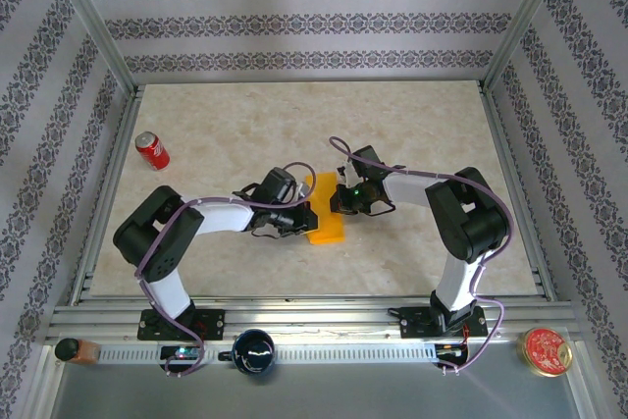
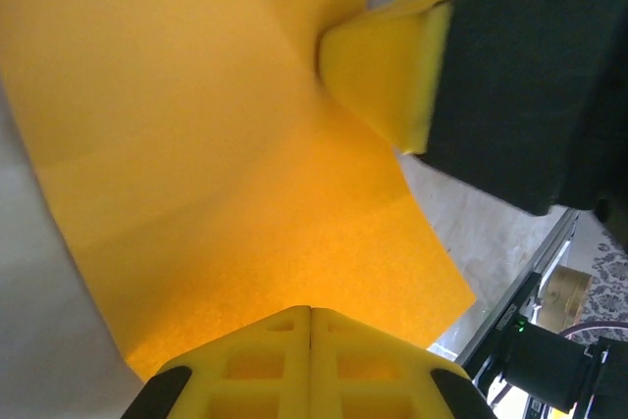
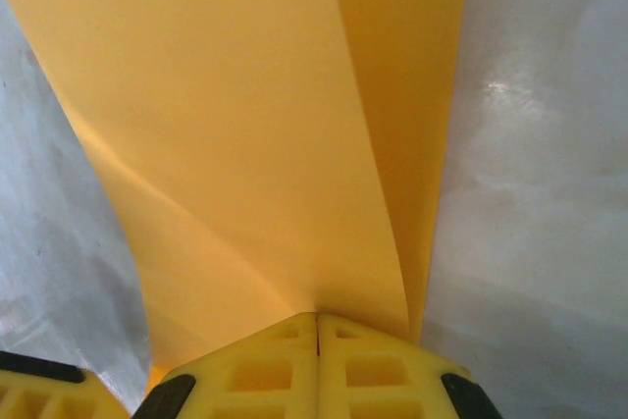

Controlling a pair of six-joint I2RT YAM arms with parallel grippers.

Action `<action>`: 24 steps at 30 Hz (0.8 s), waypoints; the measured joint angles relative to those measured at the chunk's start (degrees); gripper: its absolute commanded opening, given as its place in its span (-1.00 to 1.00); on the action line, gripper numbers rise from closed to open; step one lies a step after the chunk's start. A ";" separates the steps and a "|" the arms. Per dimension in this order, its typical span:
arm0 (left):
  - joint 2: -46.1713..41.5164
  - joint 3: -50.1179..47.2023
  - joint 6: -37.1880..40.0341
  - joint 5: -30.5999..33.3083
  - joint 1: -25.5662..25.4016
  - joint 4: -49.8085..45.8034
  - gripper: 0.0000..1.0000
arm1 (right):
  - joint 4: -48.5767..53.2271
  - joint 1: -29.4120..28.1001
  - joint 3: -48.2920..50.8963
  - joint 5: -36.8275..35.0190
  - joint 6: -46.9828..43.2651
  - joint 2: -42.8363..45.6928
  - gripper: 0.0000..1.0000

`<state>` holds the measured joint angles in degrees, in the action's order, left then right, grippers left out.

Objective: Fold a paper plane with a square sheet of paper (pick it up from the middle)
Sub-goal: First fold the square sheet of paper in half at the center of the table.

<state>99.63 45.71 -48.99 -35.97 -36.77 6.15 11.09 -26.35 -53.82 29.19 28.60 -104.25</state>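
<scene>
We see a thin orange-yellow sheet of paper (image 1: 327,226), folded over into a narrow strip, near the middle of the pale marbled surface (image 1: 245,125), between the two hands; the left hand (image 2: 311,326) is closed above it from the left side, its yellow fingers (image 2: 245,370) pressed together with the paper's edge beneath them; the right hand (image 3: 317,329) is clamped on the opposite edge, and from its wrist camera a lengthwise crease runs away from the fingertips, one flap overlapping the other; in the left wrist view the right hand's yellow finger (image 2: 388,76) meets the paper just across from the left hand's fingertips; the paper bows between the two hands; whether its near end rests on the surface we cannot tell; a red soda can (image 1: 151,150) sits well apart at the far left.
</scene>
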 measured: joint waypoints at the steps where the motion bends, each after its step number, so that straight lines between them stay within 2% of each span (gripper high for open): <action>1: 0.02 -0.46 0.20 0.28 0.00 -0.20 -0.90 | 0.00 0.00 0.00 -0.04 0.00 0.07 -1.00; 12: -0.61 -4.04 1.70 1.29 0.02 0.92 -0.85 | -0.02 0.00 0.37 -0.22 0.15 0.33 -1.00; 18: -4.28 -4.26 1.90 1.86 0.02 -1.86 -0.81 | -0.04 0.00 0.44 -0.24 0.15 0.37 -1.00; 24: -5.03 -4.24 0.52 0.76 -0.04 0.57 -0.81 | -0.13 0.00 0.48 -0.24 0.15 0.39 -1.00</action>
<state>94.61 41.47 -48.47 -35.20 -36.82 6.72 10.96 -26.35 -53.34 28.95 28.75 -103.85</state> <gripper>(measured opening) 0.095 0.064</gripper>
